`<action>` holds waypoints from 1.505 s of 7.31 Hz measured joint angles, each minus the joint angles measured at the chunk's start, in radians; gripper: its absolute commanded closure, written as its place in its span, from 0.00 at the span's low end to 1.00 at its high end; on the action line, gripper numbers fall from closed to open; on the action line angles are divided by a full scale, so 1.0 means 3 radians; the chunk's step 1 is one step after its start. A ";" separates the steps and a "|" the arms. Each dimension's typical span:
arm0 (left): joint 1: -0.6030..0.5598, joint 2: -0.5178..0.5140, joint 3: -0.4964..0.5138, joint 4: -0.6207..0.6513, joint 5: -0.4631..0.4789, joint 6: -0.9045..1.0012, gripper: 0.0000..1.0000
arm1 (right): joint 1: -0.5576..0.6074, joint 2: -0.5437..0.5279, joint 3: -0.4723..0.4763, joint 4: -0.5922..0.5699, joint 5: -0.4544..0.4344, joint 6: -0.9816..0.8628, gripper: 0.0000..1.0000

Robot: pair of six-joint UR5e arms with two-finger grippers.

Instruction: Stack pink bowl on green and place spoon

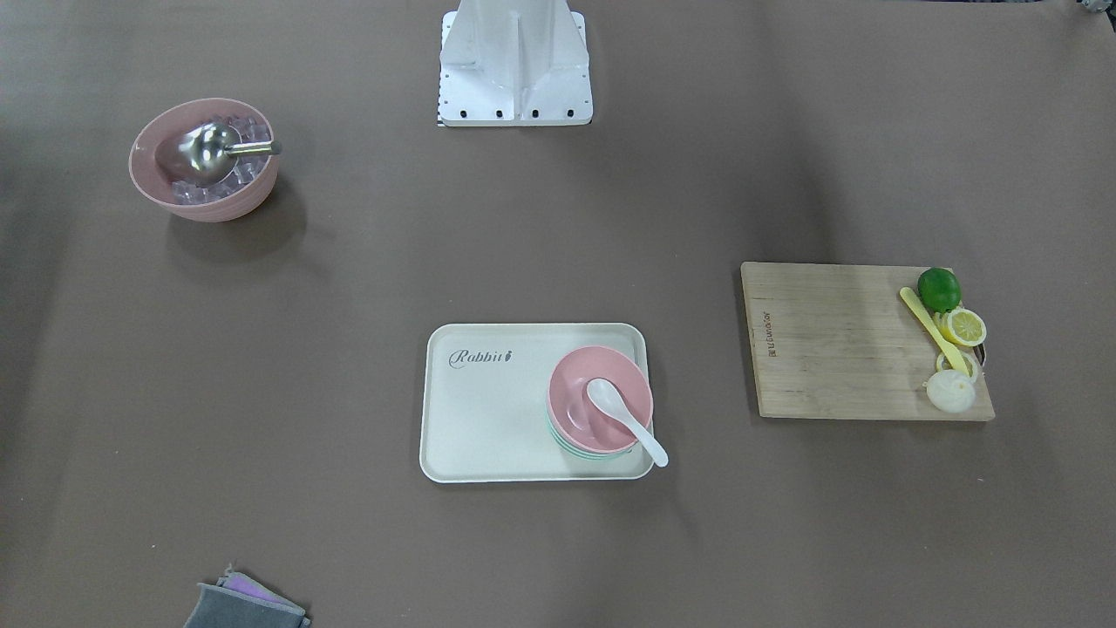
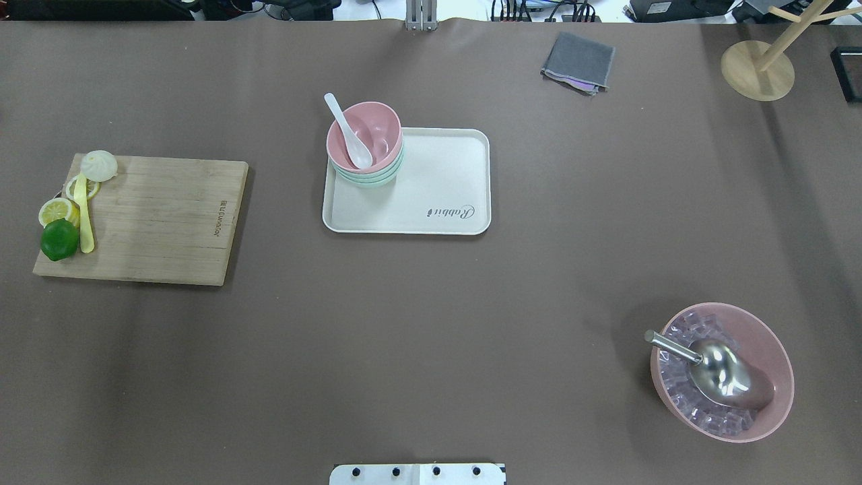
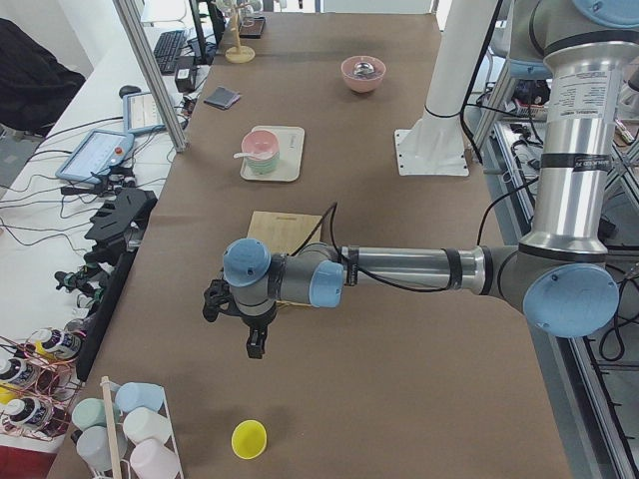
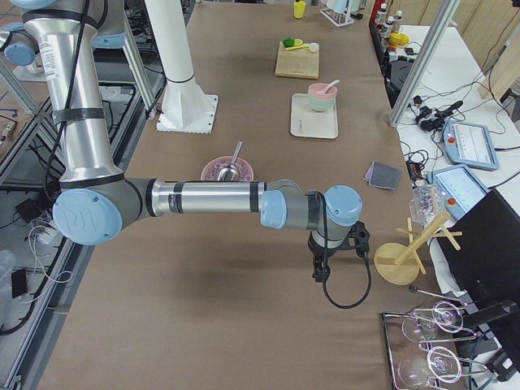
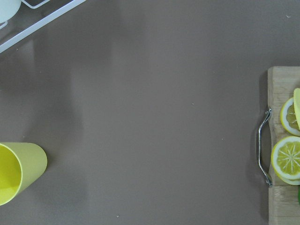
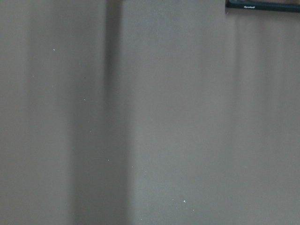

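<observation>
A pink bowl [image 1: 575, 392] sits nested on top of green bowls [image 1: 582, 451] at one corner of a cream tray [image 1: 488, 410]. A white spoon [image 1: 623, 419] lies in the pink bowl with its handle over the rim. The stack also shows in the overhead view [image 2: 380, 128]. My left gripper [image 3: 214, 302] shows only in the exterior left view, far from the tray past the cutting board; I cannot tell if it is open. My right gripper [image 4: 337, 240] shows only in the exterior right view, near a wooden stand; I cannot tell its state.
A large pink bowl [image 2: 768, 364] with ice cubes and a metal scoop stands on my right. A wooden cutting board [image 2: 155, 215] with lime, lemon slices and a yellow spoon lies on my left. A grey cloth [image 2: 579, 60] and a yellow cup [image 5: 18, 171] are also there.
</observation>
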 measured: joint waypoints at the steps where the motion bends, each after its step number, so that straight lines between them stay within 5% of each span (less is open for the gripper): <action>1: -0.0002 0.0004 -0.0035 0.0002 0.0001 0.0002 0.02 | 0.0000 -0.0001 0.0000 0.0001 0.0011 -0.0002 0.00; 11: -0.0009 0.0035 -0.0123 -0.0004 0.0012 0.0012 0.02 | 0.0000 0.0000 0.0020 0.0001 0.0079 0.0000 0.00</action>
